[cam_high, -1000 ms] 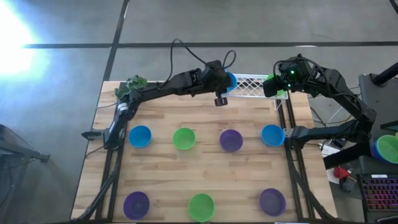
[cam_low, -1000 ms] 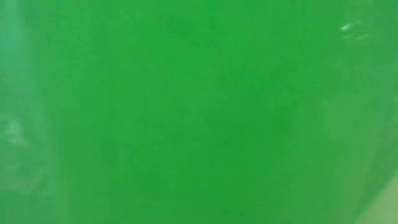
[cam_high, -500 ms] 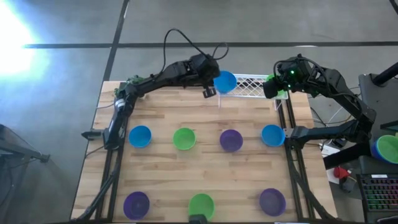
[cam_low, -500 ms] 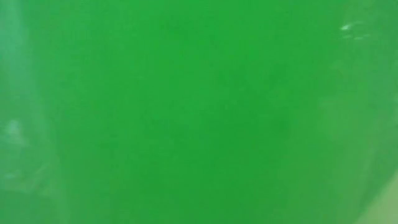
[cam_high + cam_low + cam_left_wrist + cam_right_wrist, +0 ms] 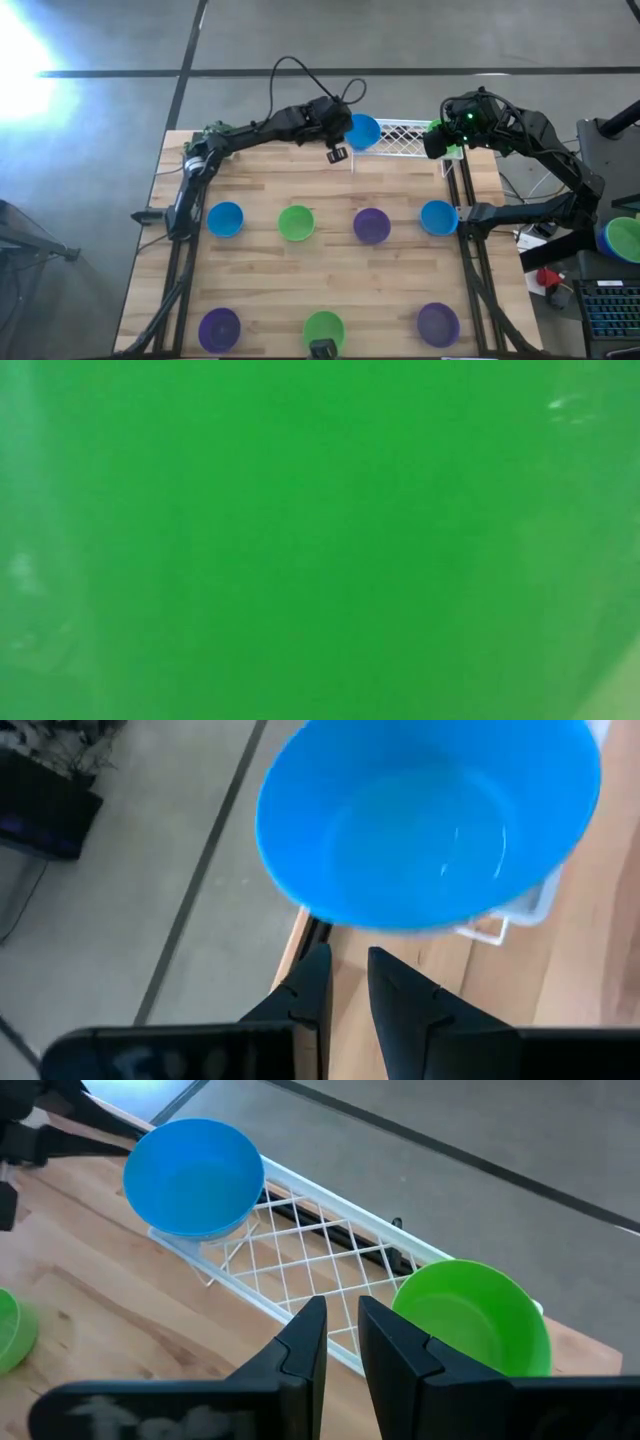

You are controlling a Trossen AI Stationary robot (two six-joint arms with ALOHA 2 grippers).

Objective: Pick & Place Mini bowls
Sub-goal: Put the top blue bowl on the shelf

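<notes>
The left claw (image 5: pixel 340 135) hung over the far edge of the worktop (image 5: pixel 260 280), just beside the blue bowl (image 5: pixel 362 131) that sat tilted on the left end of the white wire rack (image 5: pixel 405 137); in its wrist view the fingers (image 5: pixel 310 982) stood narrow with a slim gap, just short of the bowl's rim and gripping nothing. The right claw (image 5: pixel 437 140) hovered at the rack's other end, its fingers (image 5: pixel 305 1342) likewise narrow and empty, with a green bowl (image 5: pixel 472 1325) resting on the rack just ahead of it. The rack ran along the worktop's far edge, floor directly beyond it, so little room lay behind either bowl. The middle row held a blue bowl (image 5: pixel 225 218), a green one (image 5: pixel 296 222), a purple one (image 5: pixel 371 225) and another blue one (image 5: pixel 438 216), evenly spaced and well apart. Along the near edge sat a purple bowl (image 5: pixel 219 326), a green bowl (image 5: pixel 323 328) and a purple bowl (image 5: pixel 437 323), the broad bare wood between the two rows standing open. A leafy toy plant (image 5: pixel 208 136) at the far left corner was partly covered by the left arm. The low view was filled entirely by blurred green and nothing else could be made out in it. In the high view the right claw's fingertips were lost in the dark arm housing.
</notes>
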